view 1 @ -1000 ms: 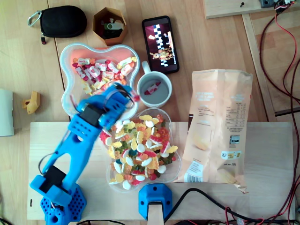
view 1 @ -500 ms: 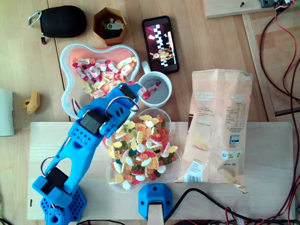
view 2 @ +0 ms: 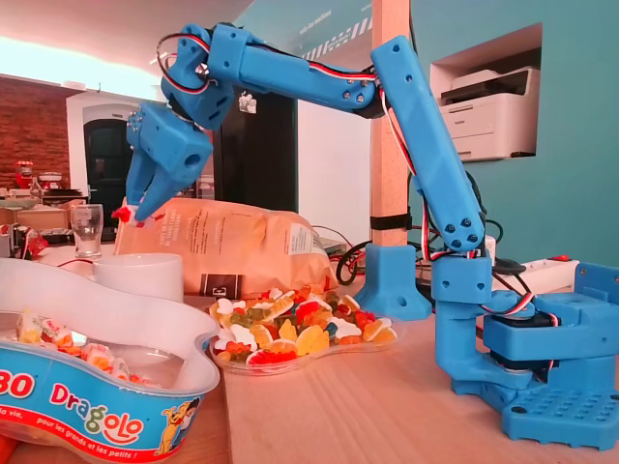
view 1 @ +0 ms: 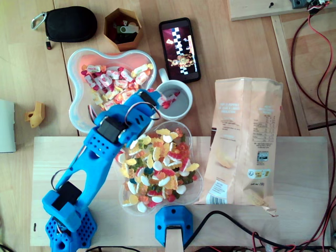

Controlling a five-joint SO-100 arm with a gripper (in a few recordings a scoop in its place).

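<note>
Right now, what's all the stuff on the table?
mug: one, white, middle, one sweet inside
held sweet: one, red and white, over the mug's rim
sweet bowl: one, white, overhead view, left of mug
board: one, pale wood, near edge
gummy dish: one, clear, on the board
snack bag: one, beige, right of dish
phone: one, black, beyond the mug
pouch: one, black, overhead top left
hexagon box: one, brown, beside pouch
yellow piece: one, left edge
arm: one, blue
gripper: one, blue, shut on held sweet

The blue arm (view 2: 426,126) stands elbow-high and stretches forward — its wrist (view 2: 198,72) bent so the tool (view 2: 135,208) points steeply down, fingers pinched close together. In the overhead view it reaches diagonally up and right.
</note>
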